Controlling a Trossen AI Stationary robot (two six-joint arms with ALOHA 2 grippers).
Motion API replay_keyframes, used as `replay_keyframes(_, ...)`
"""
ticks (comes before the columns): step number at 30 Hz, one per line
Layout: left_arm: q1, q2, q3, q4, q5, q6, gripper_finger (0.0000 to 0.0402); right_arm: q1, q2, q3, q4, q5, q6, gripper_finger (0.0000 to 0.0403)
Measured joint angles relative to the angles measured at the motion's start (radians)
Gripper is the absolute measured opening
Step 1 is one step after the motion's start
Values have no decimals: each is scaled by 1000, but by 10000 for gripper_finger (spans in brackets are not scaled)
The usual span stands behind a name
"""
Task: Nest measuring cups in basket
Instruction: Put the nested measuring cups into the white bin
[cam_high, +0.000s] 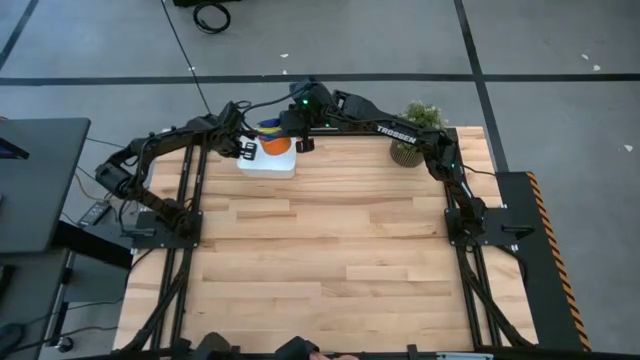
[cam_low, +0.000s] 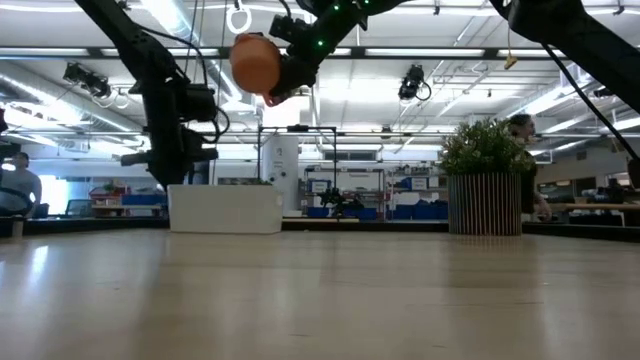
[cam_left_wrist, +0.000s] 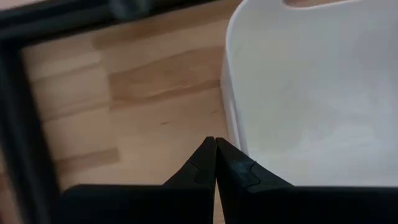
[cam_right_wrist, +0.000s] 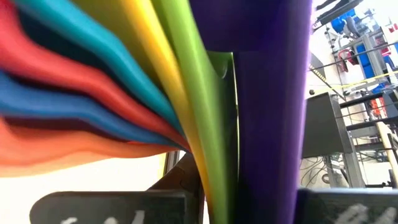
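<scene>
Measuring cups (cam_low: 255, 62), already stacked one inside another, hang in the right jaws (cam_high: 297, 135) directly above the basket (cam_low: 225, 209); from below, only the rounded orange outer bowl shows. From where I stand the nesting looks done, and what remains is lowering the stack into the basket and letting go. The right wrist view shows the flat handles (cam_right_wrist: 112, 93) fanned out beyond the jaws: red, light blue, blue, orange, yellow and green, smooth glossy plastic, with a dark purple-blue 1 clamped between the fingers. The basket is plain white plastic with rounded corners and smooth walls, resting on the pale wood-plank worktop (cam_high: 330, 250). The left jaws (cam_left_wrist: 215, 163) sit pressed together and empty, just outside the basket's wall. A potted plant (cam_high: 415, 130) in a ribbed brown pot stands well apart from the right jaws.
</scene>
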Motion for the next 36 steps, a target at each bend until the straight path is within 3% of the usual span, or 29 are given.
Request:
replay_keyframes(9,-104,0,0,34,33,-30,14,-10,0,0,0,-45,9,52)
replay_keyframes(17,-59,-119,0,-35,32,-59,14,-34,2,-53,2,-46,65,51)
replay_keyframes(27,7,-372,0,-71,30,-59,14,-33,3,-277,283,31,61,49)
replay_keyframes(36,10,-458,0,-72,32,-60,14,-25,3,-450,500,121,60,48)
